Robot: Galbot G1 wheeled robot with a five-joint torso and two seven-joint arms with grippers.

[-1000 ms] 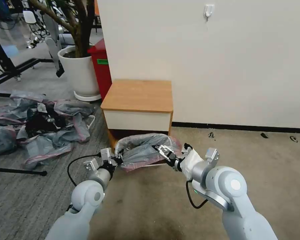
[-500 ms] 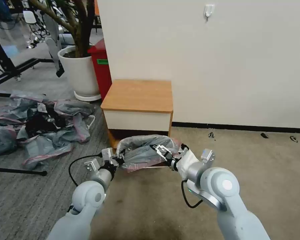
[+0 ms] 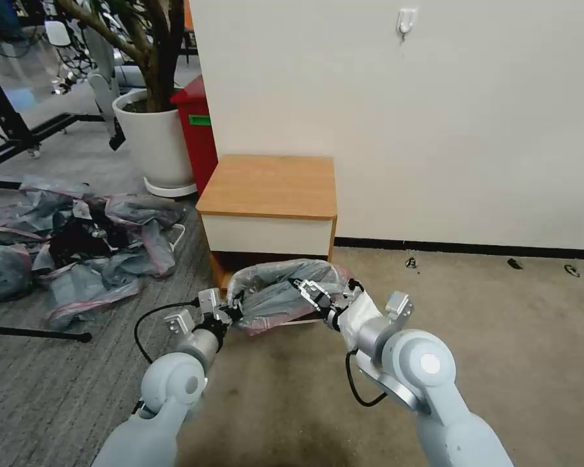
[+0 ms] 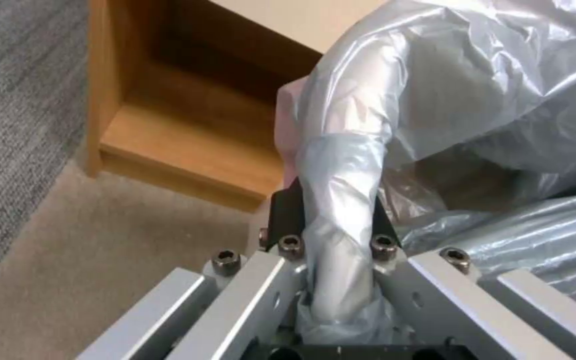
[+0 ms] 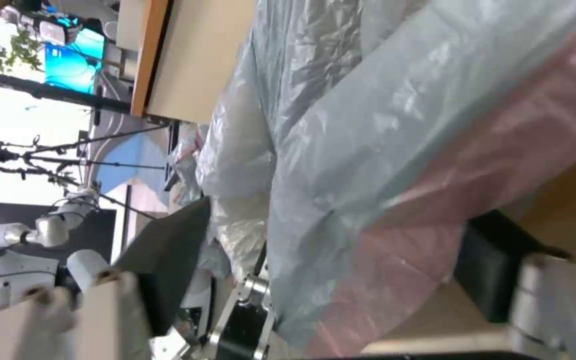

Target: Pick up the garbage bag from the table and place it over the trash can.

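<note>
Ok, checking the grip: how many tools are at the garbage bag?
2. The left tool pinches a fold at the left end of the garbage bag; the right tool is at its right end, fingers apart.

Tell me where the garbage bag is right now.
In the head view the garbage bag sits low in front of the table, stretched between the left gripper, clamped on its edge, and the right gripper, open around its pink-banded mouth.
</note>
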